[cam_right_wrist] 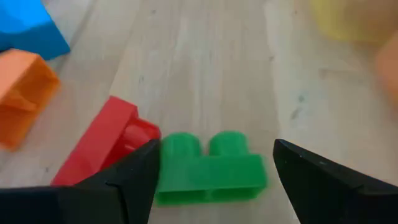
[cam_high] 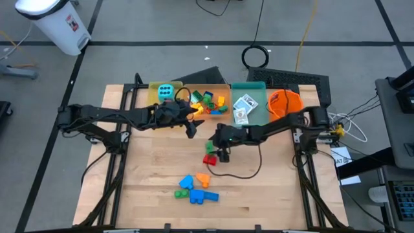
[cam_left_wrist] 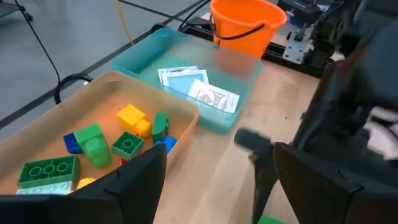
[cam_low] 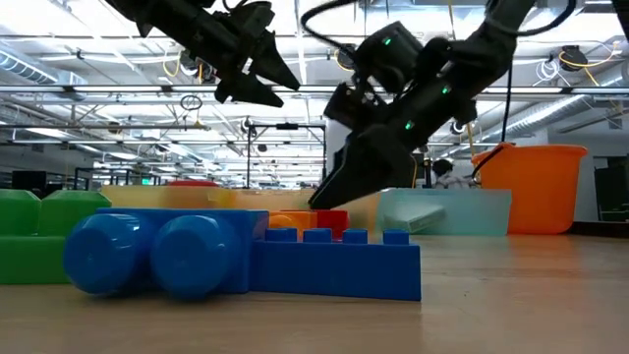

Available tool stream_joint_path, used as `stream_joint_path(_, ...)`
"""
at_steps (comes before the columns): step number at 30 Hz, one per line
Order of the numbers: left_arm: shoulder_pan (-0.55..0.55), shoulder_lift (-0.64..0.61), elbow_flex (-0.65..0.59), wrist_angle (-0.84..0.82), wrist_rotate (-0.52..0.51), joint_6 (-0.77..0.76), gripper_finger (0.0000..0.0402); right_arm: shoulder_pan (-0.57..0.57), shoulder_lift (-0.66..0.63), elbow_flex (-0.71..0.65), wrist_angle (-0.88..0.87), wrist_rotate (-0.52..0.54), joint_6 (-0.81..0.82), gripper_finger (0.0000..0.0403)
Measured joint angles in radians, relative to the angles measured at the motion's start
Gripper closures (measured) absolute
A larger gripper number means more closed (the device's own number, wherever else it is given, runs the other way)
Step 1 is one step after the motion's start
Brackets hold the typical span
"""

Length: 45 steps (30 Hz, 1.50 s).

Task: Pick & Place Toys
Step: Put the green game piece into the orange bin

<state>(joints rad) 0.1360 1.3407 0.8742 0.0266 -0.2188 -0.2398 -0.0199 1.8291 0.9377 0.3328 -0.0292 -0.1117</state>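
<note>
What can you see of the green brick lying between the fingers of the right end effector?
The green brick is a small plastic piece with two round studs. It lies on its side on the wooden table, its corner touching or nearly touching a red brick. The right end effector hovers open around it, fingers on both sides, not yet gripping.

You've got one overhead cam looking straight down, one at tabletop level, plus two wrist cams up close; all share the wooden table.
</note>
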Motion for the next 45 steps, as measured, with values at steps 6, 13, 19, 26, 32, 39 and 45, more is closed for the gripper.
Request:
stream_joint_path(6,-0.001,0.001,0.0,0.0,-0.001,0.0,0.0105,-0.022,0.063,0.007,0.038,-0.025,-0.009,0.0119)
stream_joint_path(13,-0.001,0.001,0.0,0.0,-0.001,0.0,0.0105,-0.028,0.069,0.007,0.032,-0.083,-0.008,0.0122)
stream_joint_path(19,-0.001,0.001,0.0,0.0,-0.001,0.0,0.0105,0.002,0.069,0.006,0.011,-0.108,-0.12,0.0138)
stream_joint_path(26,-0.001,0.001,0.0,0.0,-0.001,0.0,0.0105,0.093,0.07,0.007,0.0,0.198,-0.375,0.0144)
stream_joint_path(32,-0.001,0.001,0.0,0.0,-0.001,0.0,0.0105,0.148,0.072,0.004,0.039,0.413,-0.552,0.0144)
stream_joint_path(39,-0.001,0.001,0.0,0.0,-0.001,-0.002,0.0105,0.181,0.074,0.002,0.085,0.435,-0.593,0.0145)
stream_joint_path(45,-0.001,0.001,0.0,-0.001,-0.001,-0.004,0.0105,0.186,0.074,0.002,0.087,0.426,-0.585,0.0145)
